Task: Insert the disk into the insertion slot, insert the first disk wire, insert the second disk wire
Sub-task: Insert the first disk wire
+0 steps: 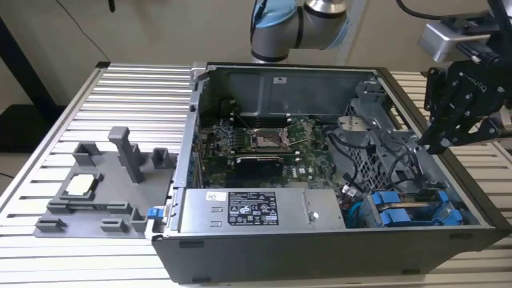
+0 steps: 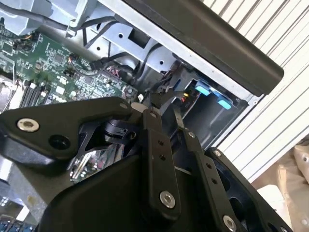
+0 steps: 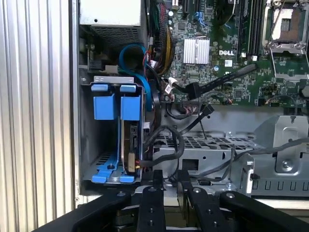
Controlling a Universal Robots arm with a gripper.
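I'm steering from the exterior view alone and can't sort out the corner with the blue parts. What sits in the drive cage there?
Observer: In the first wrist view, two blue carrier frames stand side by side in the drive cage.
Operator: Any wires close to them?
Observer: Yes. A blue cable arcs down to the cage, and black cables loop right beside the frames.
Operator: What does the tool line up with?
Observer: In that same view the tool lines up with the perforated grey plate next to the cage, not with the blue frames.
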